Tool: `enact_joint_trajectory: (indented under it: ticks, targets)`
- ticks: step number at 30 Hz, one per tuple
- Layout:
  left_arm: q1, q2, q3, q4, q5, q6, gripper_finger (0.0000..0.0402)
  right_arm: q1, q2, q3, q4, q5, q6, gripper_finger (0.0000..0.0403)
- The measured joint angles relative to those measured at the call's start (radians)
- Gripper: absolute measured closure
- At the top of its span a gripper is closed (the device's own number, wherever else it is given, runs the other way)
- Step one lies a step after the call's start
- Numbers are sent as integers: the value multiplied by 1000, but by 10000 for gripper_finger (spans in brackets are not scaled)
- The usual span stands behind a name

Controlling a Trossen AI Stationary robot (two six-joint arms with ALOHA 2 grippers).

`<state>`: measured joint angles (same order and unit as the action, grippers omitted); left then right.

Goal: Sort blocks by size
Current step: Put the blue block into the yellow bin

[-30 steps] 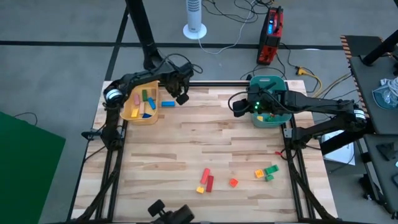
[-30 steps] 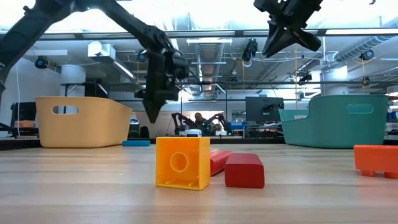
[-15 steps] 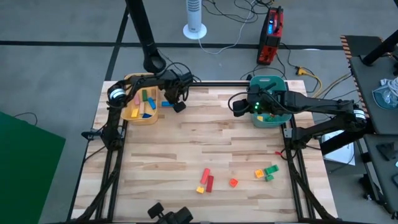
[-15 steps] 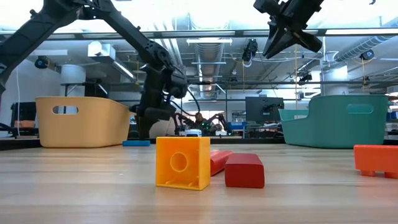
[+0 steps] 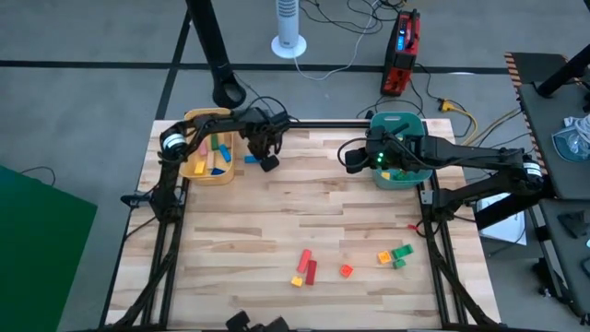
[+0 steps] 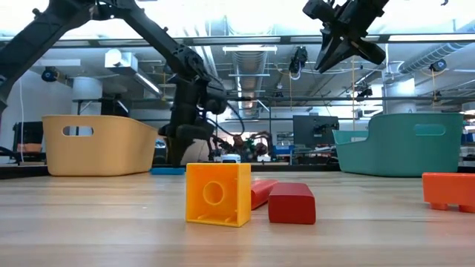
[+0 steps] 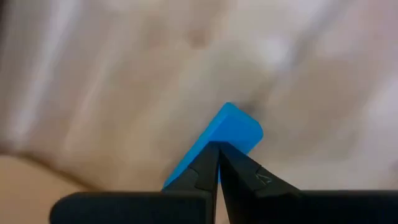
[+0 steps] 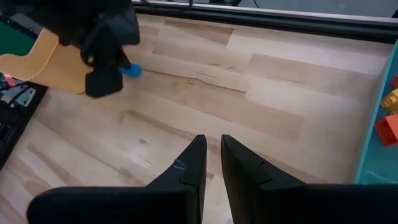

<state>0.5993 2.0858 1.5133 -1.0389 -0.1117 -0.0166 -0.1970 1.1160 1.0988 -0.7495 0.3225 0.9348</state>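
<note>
A blue block (image 5: 249, 159) lies flat on the table just right of the yellow bin (image 5: 195, 170). My left gripper (image 5: 264, 159) is down at it, shut, with its fingertips over the block (image 7: 239, 127). My right gripper (image 5: 349, 157) hangs high above the table beside the teal bin (image 5: 417, 177). It is open by a narrow gap (image 8: 213, 152) and holds nothing. Near the front edge lie more blocks: two red bars (image 5: 308, 266), a yellow cube (image 6: 218, 194), an orange one (image 5: 346, 270) and a green one (image 5: 402, 251). My left gripper points down at the blue block with its fingers together; the tips (image 7: 217, 149) stand over the block's top face near one end (image 7: 233, 124). Whether they touch it, I cannot tell. The block lies flat on the table.
The yellow bin holds several coloured blocks (image 5: 214, 155). In the teal bin lie small yellow and orange ones (image 8: 390, 112). A black frame rail (image 5: 318, 124) runs along the far edge. Bare wood (image 5: 313, 203) lies between the bins and the front blocks.
My left gripper has come down from well above the table to table height, moving a little toward the near edge, and now stands at the blue block beside the yellow bin.
</note>
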Motion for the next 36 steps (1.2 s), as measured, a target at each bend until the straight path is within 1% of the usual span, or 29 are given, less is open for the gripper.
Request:
enact_joint_trajectory:
  ticks: [4, 5, 7, 8, 10, 13, 16, 19, 23, 25, 28, 30, 36]
  targets:
    - [-60, 0, 0, -7, 44, 1, 401, 0, 0, 0, 0, 0, 0, 364]
    - [-80, 0, 0, -17, 82, 8, 401, 0, 0, 0, 0, -1, 0, 364]
    - [-129, -3, -2, -36, 199, 36, 401, 0, 0, 0, 0, -6, 1, 364]
    - [-157, -3, -2, -40, 231, 41, 401, 0, 0, 0, 0, -6, 1, 365]
    - [-209, -5, 5, -44, 212, 14, 401, 0, 0, 0, 0, -8, 1, 364]
    - [-256, -5, 36, -72, 136, -17, 401, 0, 0, 0, 0, -9, 1, 364]
    - [-278, -7, 81, -125, 127, -7, 392, 0, 0, 0, 0, -10, 1, 364]
    - [-284, -27, 108, -157, 129, 60, 373, 0, 0, 0, 0, -14, -1, 364]
    - [-278, -71, 87, -158, 130, 239, 333, 0, 0, 0, 0, -24, -2, 364]
    - [-274, -92, 64, -168, 133, 321, 310, 0, 0, 0, 0, -43, -2, 364]
    - [-273, -161, 7, -114, 198, 438, 280, 0, 0, 0, 0, -66, -2, 364]
    - [-271, -213, -64, -35, 238, 487, 263, 0, 0, 0, 0, -69, 0, 364]
    - [-271, -356, -309, 225, 243, 549, 227, 1, 0, -1, 0, -69, 8, 364]
